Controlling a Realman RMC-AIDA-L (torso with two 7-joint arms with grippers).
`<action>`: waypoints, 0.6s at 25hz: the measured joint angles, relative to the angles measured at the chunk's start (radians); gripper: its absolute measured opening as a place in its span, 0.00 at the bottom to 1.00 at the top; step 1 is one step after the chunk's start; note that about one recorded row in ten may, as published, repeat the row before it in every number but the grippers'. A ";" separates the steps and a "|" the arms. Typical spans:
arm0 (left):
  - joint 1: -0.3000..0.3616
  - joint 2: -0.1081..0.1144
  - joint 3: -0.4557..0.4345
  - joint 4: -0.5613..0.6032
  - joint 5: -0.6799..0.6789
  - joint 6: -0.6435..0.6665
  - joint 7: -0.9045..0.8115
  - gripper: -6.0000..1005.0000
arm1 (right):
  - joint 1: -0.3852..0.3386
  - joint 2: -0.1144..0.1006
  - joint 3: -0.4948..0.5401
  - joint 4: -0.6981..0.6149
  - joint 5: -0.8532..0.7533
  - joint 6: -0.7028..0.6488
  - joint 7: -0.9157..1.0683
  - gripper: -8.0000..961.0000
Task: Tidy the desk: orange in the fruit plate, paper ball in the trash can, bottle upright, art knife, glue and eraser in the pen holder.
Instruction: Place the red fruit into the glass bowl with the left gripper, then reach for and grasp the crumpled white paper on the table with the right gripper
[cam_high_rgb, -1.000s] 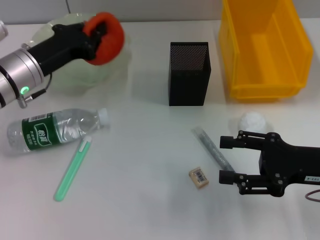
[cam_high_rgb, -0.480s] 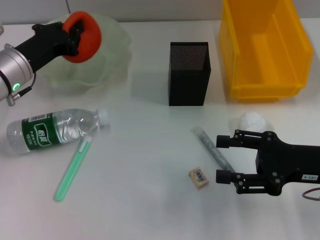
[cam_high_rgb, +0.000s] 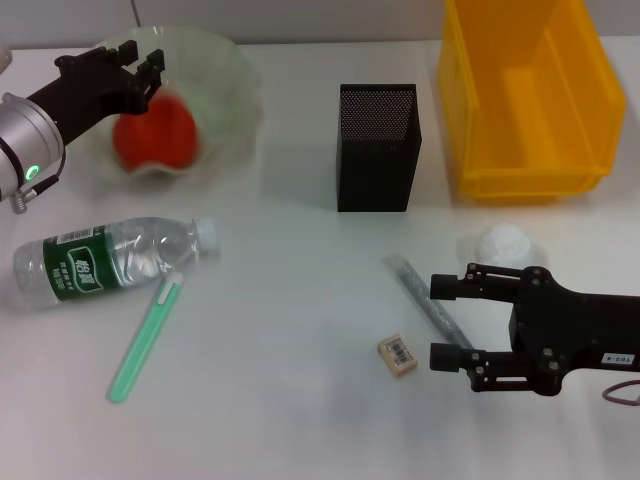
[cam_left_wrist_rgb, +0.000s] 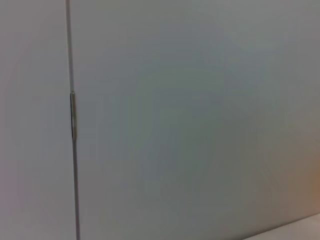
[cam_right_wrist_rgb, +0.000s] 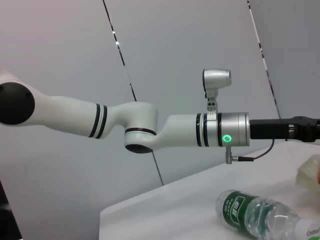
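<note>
My left hand (cam_high_rgb: 112, 62) is hovering over the far-left rim of the fruit plate (cam_high_rgb: 235, 90), fingers barely open and gripping nothing. The orange (cam_high_rgb: 155, 135) is sitting inside the plate. My right hand (cam_high_rgb: 448, 322) is hanging low at the right, fingers wide apart and empty, straddling the near end of the art knife (cam_high_rgb: 424, 296). The eraser (cam_high_rgb: 397, 355) is lying just to its left, the paper ball (cam_high_rgb: 503, 243) just beyond it. The bottle (cam_high_rgb: 110, 257) is lying on its side on the counter (cam_high_rgb: 300, 300), the glue (cam_high_rgb: 145, 336) beside it. The pen holder (cam_high_rgb: 378, 146) is standing centre, the trash can (cam_high_rgb: 530, 95) to its right.
</note>
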 joint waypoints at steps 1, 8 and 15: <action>0.000 0.000 0.000 0.000 0.000 0.000 0.000 0.19 | 0.000 0.000 0.000 0.002 0.000 0.000 0.000 0.79; 0.001 0.001 -0.001 -0.002 0.000 0.017 0.000 0.46 | -0.001 0.000 0.000 0.009 0.000 0.000 0.000 0.79; 0.069 0.013 -0.017 0.025 -0.089 0.551 -0.097 0.51 | -0.009 0.000 0.006 0.010 0.000 0.000 0.000 0.80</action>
